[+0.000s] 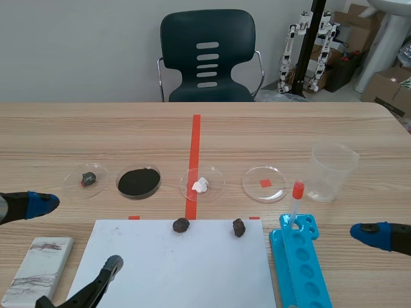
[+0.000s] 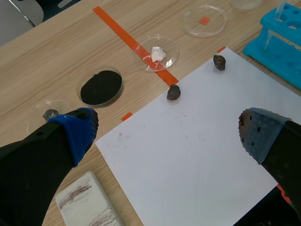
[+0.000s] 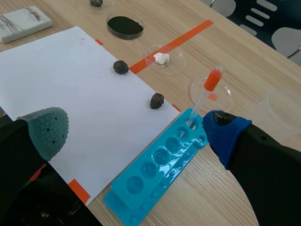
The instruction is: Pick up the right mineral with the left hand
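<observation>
I note the left mineral (image 1: pixel 181 225) and the right mineral (image 1: pixel 239 227) side by side on the sheet's (image 1: pixel 173 269) far edge. Behind the sheet, a row of dishes (image 1: pixel 273 176). Rack (image 1: pixel 302 269) right of the sheet, cup (image 1: pixel 332 171) behind it; tile (image 1: pixel 38 269) left of the sheet.

- The blue rack (image 1: pixel 302 273) runs off the near edge of my scene view, so I can't see its full length.
- The grey-white slab (image 1: pixel 36 268) and the white sheet (image 1: pixel 180 269) are cut off there too.
- In my left wrist view, the small dish (image 2: pixel 36 107) sits partly behind the left gripper (image 2: pixel 168 131). The grey lump (image 2: pixel 49 113) in it is too small to name.
</observation>
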Tool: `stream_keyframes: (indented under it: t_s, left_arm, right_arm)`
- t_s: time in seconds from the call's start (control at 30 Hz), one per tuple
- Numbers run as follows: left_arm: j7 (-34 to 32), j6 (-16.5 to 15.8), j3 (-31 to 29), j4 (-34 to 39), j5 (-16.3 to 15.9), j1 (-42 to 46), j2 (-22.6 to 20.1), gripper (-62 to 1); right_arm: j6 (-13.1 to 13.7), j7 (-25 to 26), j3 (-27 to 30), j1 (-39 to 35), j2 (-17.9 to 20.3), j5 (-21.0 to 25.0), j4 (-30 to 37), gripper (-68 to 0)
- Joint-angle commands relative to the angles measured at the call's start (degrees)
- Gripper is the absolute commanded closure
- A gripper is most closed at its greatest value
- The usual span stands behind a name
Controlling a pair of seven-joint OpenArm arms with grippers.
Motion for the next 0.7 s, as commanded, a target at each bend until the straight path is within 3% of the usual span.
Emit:
stream_keyframes:
  t_s: [0.0, 0.53, 0.67]
  left_arm:
    - [-1.2, 0.3, 0.2, 0.3, -0.4, 0.0, 0.1, -62.3]
    - [-1.2, -0.2, 0.3, 0.3, -0.4, -0.9, 0.2, -62.3]
    - [-0.3, -1.3, 3.0, 0.2, -0.4, -4.3, 0.2, -62.3]
  right_arm:
    - [-0.2, 0.8, 0.3, -0.1, 0.0, 0.6, 0.5, -59.1]
    - [-0.2, 0.8, 0.3, -0.1, 0.0, 0.6, 0.5, -59.1]
    - [-0.2, 0.8, 0.3, -0.1, 0.0, 0.6, 0.5, -59.1]
